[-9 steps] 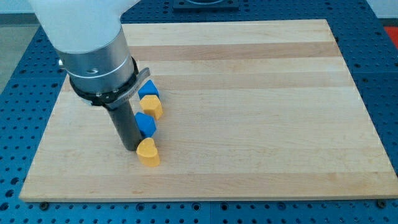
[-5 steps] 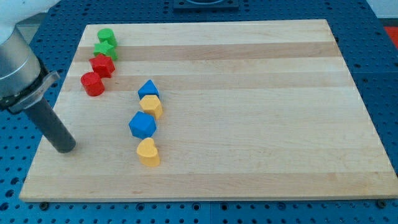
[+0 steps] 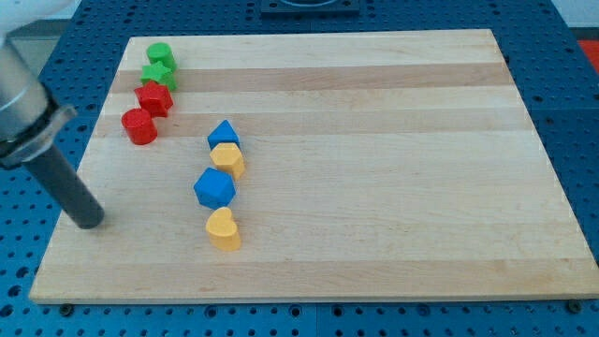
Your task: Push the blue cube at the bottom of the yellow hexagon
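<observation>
A blue cube (image 3: pixel 214 188) lies left of the board's centre, just below a yellow hexagon (image 3: pixel 227 160) and touching or nearly touching it. A blue triangular block (image 3: pixel 223 134) sits right above the hexagon. A yellow heart-shaped block (image 3: pixel 223 229) lies just below the blue cube. My tip (image 3: pixel 87 220) rests near the board's left edge, well to the left of the blue cube and a little lower, apart from every block.
Two red blocks (image 3: pixel 148 98) (image 3: pixel 139 126) and two green blocks (image 3: pixel 160 54) (image 3: pixel 158 73) cluster at the board's upper left. The wooden board (image 3: pixel 374 187) ends at the view's left just beyond my tip.
My tip has moved from beside the blue cube and yellow heart to the board's left edge, uncovering the red and green blocks. The blocks have not moved in the last half second.
</observation>
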### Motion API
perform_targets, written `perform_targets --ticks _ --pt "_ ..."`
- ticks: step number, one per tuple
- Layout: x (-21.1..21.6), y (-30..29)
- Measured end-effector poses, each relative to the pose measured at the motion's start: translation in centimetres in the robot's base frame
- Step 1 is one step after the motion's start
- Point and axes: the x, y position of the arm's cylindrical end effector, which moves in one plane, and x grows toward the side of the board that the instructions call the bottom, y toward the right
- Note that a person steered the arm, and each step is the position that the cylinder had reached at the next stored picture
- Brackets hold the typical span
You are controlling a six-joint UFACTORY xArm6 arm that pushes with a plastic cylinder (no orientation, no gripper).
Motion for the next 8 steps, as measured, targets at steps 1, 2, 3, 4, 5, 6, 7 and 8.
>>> perform_targets --ticks 1,2,3,4,5,6,7,8 --pt "-1.7 2.3" --pt "-2.6 4.9" --pt "-2.6 6.1" --pt "-2.6 7.3" --pt "-2.6 9.8" --pt "-2.5 11.4" --pt "-2.5 10.2" --pt "0.1 6.6"
